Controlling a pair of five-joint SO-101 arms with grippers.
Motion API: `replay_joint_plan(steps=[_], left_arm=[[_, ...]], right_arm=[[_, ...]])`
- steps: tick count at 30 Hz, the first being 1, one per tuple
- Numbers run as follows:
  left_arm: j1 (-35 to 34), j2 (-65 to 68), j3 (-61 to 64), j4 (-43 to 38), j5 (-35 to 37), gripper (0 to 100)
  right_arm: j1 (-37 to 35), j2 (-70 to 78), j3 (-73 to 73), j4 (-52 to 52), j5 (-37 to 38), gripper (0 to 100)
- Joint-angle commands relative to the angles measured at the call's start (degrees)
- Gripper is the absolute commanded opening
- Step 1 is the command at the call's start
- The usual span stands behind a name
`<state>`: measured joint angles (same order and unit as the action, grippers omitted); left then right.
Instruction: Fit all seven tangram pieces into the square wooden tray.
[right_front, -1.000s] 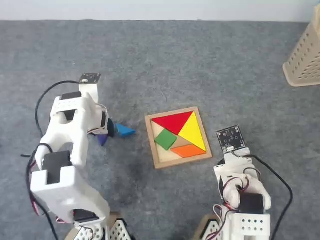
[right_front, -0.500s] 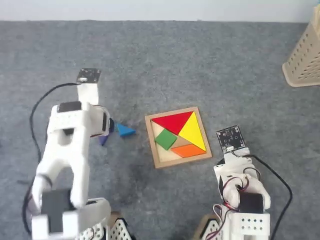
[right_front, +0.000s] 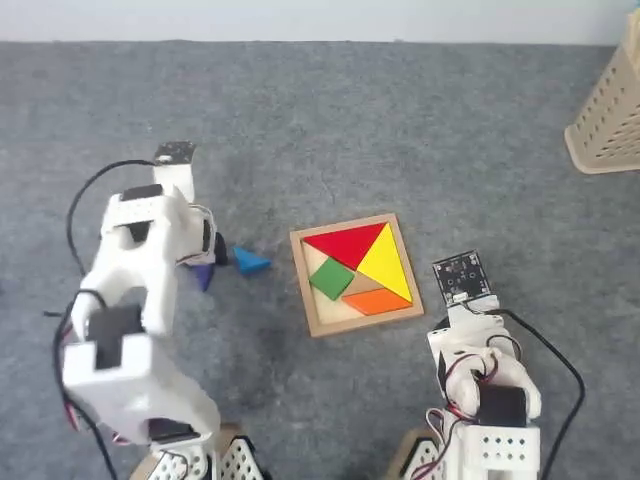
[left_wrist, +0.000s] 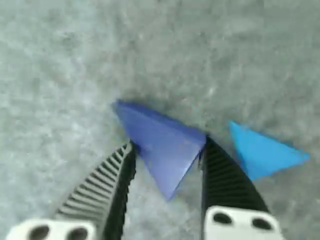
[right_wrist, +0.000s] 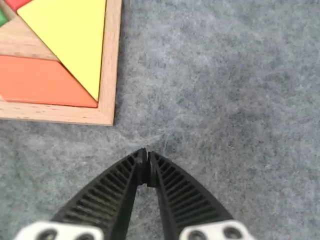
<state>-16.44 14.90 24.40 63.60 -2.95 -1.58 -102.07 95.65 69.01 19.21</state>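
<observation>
Left gripper (left_wrist: 167, 145) is down on the grey carpet (right_front: 400, 130), off to the left of the tray (right_front: 303, 290), and it's part open around the dark blue triangle (left_wrist: 162, 142). One finger sits by one edge and the other by the opposite corner, with the triangle's point aimed back toward the wrist. Can't tell if the piece is flat on the carpet or tipped up a bit.

The light blue triangle (left_wrist: 262, 152) lies just beside it, on the tray side. It's close to the outer finger but nothing is gripping it.

The tray sits mid-table, turned a little off square. Four pieces are in it:
- red triangle (right_front: 348, 245) along the far edge
- yellow triangle (right_front: 385, 262) on the right side, touching the red one
- green square (right_front: 330, 278) left of centre, standing on a corner
- orange piece (right_front: 377, 300) along the near right edge

Bare wood shows between the green and orange pieces and down the left side of the tray.

Right gripper (right_wrist: 146, 162) is parked over bare carpet just off the tray's near right corner — fingers pressed together, nothing between them. Its wrist view catches the tips of the yellow and orange pieces against the rim.

A beige slotted basket (right_front: 610, 110) stands at the far right edge, well apart from everything.
</observation>
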Motion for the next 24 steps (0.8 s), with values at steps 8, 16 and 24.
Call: replay_joint_plan(steps=[8,16,24], left_arm=[[-1.32,0.88,-1.89,0.44,-1.32,19],[-1.05,-16.62,7.78,-2.37,-4.04,17],[-1.14,-27.78,12.62,-2.55,-4.48,17]], right_arm=[[0.57,0.48,0.88,0.31,0.62,0.6],[0.57,0.48,0.88,0.31,0.62,0.6],[0.57,0.48,0.88,0.31,0.62,0.6]])
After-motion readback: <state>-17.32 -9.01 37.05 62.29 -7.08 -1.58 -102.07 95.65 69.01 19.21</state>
